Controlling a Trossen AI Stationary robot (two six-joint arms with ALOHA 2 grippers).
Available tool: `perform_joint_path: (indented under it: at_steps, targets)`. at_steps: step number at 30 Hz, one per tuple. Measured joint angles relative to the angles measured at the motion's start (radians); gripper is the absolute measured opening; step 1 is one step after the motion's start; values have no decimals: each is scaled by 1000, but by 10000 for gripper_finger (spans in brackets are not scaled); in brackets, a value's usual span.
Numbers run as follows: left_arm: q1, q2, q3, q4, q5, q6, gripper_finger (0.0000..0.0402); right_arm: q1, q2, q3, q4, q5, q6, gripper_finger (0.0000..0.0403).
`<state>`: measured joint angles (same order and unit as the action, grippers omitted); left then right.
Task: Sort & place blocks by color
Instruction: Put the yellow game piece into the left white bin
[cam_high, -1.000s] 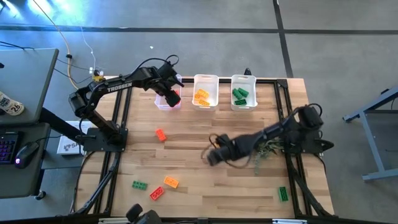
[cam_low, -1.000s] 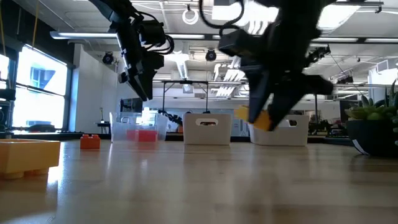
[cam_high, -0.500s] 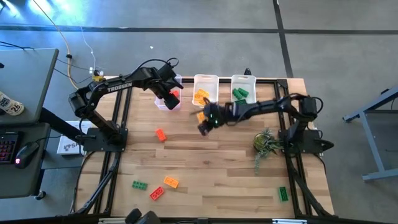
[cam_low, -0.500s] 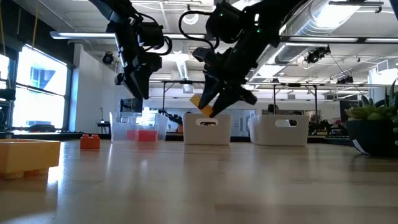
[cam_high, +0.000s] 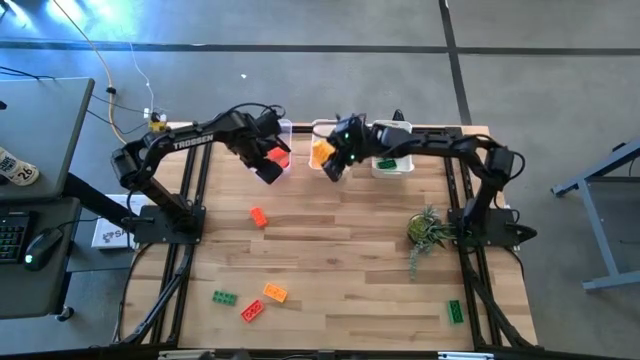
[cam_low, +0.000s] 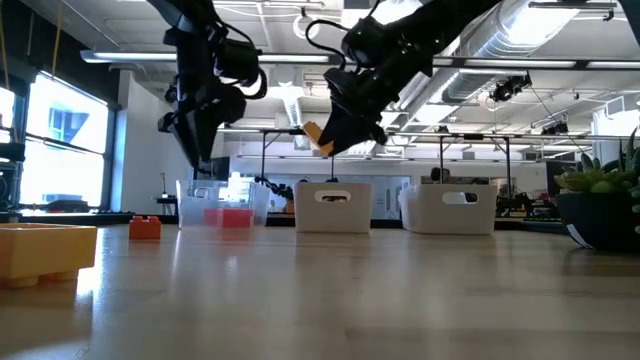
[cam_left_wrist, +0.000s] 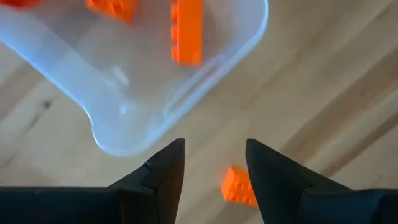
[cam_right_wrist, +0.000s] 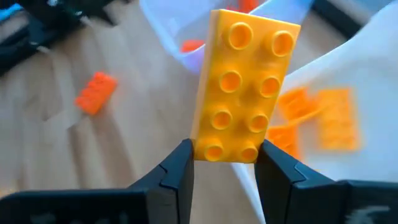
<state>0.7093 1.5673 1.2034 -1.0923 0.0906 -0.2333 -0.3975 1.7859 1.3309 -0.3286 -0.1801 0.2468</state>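
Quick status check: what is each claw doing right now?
Left claw: open, empty, near the red bin.
Right claw: closed on a yellow brick.

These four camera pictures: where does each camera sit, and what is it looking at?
High view: overhead, straight down on the wooden table; both arms show.
Low view: table height, level toward three plastic bins; arms hang from above.
Left wrist view: past the open left pincer at the clear bin of red bricks.
Right wrist view: past the right pincer, shut on a yellow studded plastic brick.
Shared: the low view shows that brick too.
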Motion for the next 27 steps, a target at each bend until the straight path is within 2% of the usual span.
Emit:
perform_joint_path:
  at_steps: [5,11,22,27]
  targets:
    - [-61,0,0,-88,-11,-35,157,-73,-1,54,-36,15,-118,109]
    - [-155,0,0,-136,-12,-99,157,-144,4,53,-92,15,-150,109]
    - [-303,0,0,-134,-13,-268,157,-168,45,46,-160,-7,-157,109]
    - [-338,0,0,-134,-12,-399,157,-168,48,46,-161,-3,-158,163]
